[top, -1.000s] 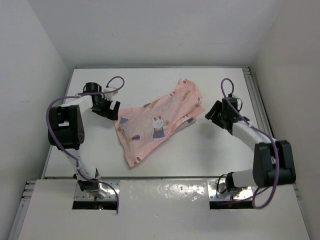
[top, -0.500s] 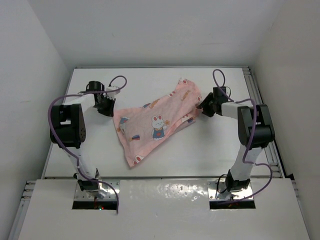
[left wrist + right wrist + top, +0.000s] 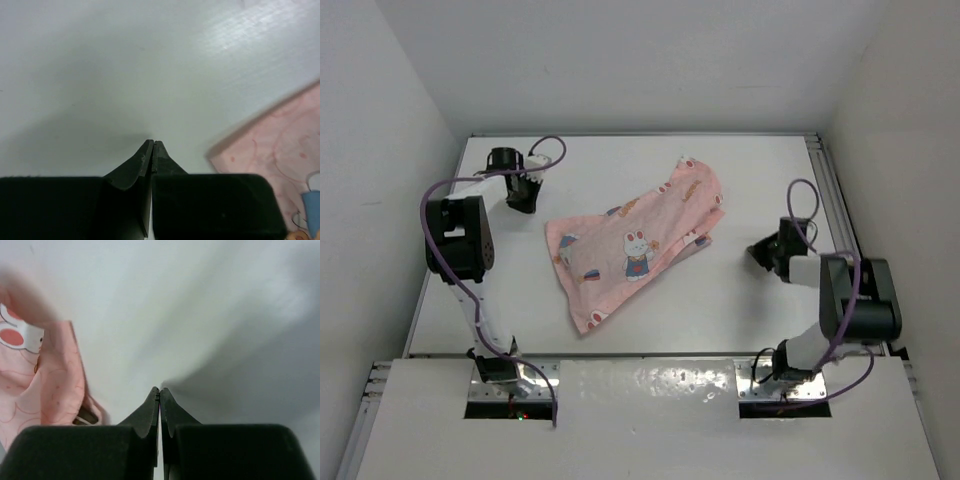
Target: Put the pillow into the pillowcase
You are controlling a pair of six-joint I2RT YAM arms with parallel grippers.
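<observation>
The pink rabbit-print pillowcase (image 3: 632, 243) lies crumpled and slanted across the middle of the table. Of the pillow (image 3: 88, 416), nothing shows for certain; the dark olive sliver at the pillowcase's (image 3: 47, 382) edge in the right wrist view looks like part of its print. My left gripper (image 3: 527, 203) is shut and empty over bare table, just beyond the fabric's far-left corner (image 3: 280, 150). Its tips (image 3: 152, 143) meet with nothing between them. My right gripper (image 3: 757, 251) is also shut and empty, apart from the fabric on its left side. Its tips (image 3: 159, 389) are pressed together above the white surface.
The white table (image 3: 740, 300) is boxed in by white walls on the left, back and right. Purple cables loop off both arms. A raised rail (image 3: 835, 200) runs along the table's right edge, close to the right arm.
Both grippers have shut with nothing in them. The left one drew back toward the far-left corner. The right one swung off the pillowcase's right end, out to the right and nearer.
</observation>
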